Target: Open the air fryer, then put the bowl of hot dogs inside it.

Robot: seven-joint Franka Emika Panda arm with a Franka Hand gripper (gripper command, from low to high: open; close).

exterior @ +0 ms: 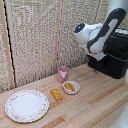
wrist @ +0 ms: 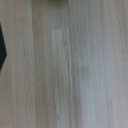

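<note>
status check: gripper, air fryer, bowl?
Gripper on arm at air fryer; it is open. Drawer and handle not discernible. Bowl with hot dogs untouched on table, beside pink cup.

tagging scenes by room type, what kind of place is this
Probably a mock kitchen counter set up for robot trials: a large black boxy air fryer stands on a pale wooden tabletop, with a patterned white plate and a small white bowl of yellow-orange food, before a woven screen.
</note>
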